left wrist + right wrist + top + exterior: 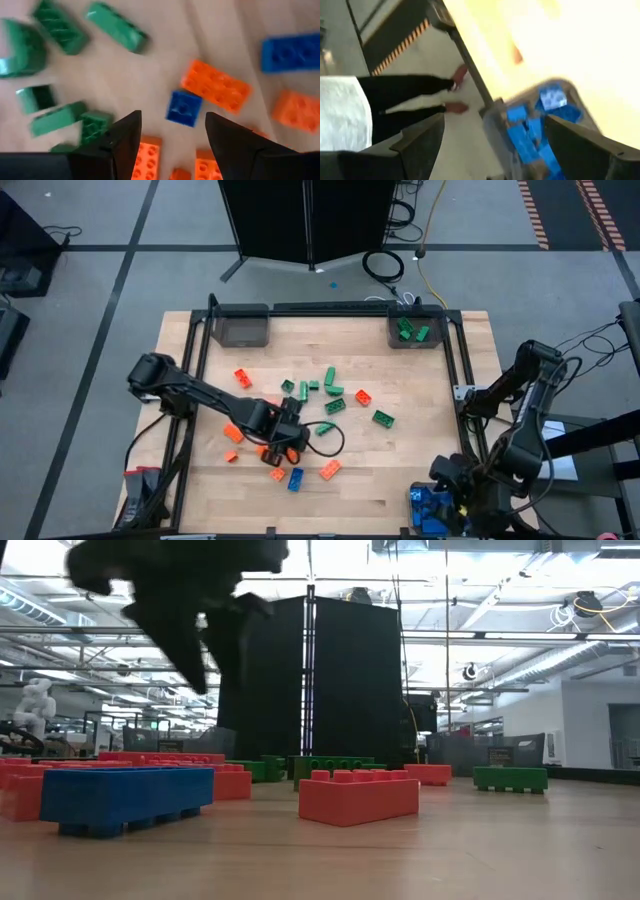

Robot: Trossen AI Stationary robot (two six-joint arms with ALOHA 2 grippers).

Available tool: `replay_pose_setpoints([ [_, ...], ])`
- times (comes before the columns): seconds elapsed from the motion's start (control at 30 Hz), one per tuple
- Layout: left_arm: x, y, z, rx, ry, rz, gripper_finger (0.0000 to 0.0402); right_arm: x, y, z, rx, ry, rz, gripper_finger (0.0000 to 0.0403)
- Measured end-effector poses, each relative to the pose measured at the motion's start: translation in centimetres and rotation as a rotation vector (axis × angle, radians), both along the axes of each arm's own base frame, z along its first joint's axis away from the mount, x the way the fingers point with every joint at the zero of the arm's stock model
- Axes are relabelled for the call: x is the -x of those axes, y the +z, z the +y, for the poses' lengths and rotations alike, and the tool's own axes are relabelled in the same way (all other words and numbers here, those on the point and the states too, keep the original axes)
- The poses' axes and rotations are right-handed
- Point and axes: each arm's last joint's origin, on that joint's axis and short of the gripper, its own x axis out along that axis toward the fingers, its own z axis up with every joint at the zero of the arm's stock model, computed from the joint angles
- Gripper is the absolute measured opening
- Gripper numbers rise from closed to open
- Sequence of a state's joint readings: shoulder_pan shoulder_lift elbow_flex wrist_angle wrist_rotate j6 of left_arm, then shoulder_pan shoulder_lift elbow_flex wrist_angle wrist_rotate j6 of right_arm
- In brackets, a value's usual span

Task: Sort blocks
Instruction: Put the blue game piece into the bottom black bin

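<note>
Several blocks [262, 442] lie hidden beneath the left pincer [288, 435].

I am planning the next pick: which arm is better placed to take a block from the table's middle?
Probably the left. The left gripper hangs open right over the loose blocks, with a small blue block just ahead of its fingers. The right gripper is away at the table's near right corner, over the bin of blue blocks.

The table [420, 430] is pale wood with a smooth, matt grain, framed by dark metal rails [330, 308]. On it the blocks [215, 85] are glossy moulded plastic (studded tops catch the light). The left gripper's fingers [125, 137] look matt black plastic.
</note>
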State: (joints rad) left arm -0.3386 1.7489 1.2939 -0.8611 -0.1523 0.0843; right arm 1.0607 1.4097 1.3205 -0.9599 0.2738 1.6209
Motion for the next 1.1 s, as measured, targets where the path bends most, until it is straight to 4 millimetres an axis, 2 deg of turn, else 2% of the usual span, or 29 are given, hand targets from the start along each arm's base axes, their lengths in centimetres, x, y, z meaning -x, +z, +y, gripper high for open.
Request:
replay_pose_setpoints([
  [0.1,1.0,-1.7,0.4,-0.013,-0.060,0.036,0.0224,-0.1,0.8,-0.1,0.032,-0.001,-0.059,0.0336],
  [0.2,0.8,-2.7,1.0,-0.002,-0.062,-0.003,0.0224,-0.2,0.9,-0.3,0.049,0.000,-0.065,0.0336],
  [0.53,0.1,-2.9,1.9,0.120,-0.053,-0.028,0.0224,-0.2,0.8,-0.5,0.060,-0.010,-0.050,0.0336],
  [0.77,0.1,-3.0,2.0,0.115,-0.110,-0.029,0.0224,-0.1,0.7,-0.6,0.063,-0.033,-0.033,0.0336],
  [1.1,1.4,-6.2,3.2,0.139,-0.056,0.001,0.0224,-0.1,0.6,-0.7,0.068,-0.035,-0.030,0.0336],
])
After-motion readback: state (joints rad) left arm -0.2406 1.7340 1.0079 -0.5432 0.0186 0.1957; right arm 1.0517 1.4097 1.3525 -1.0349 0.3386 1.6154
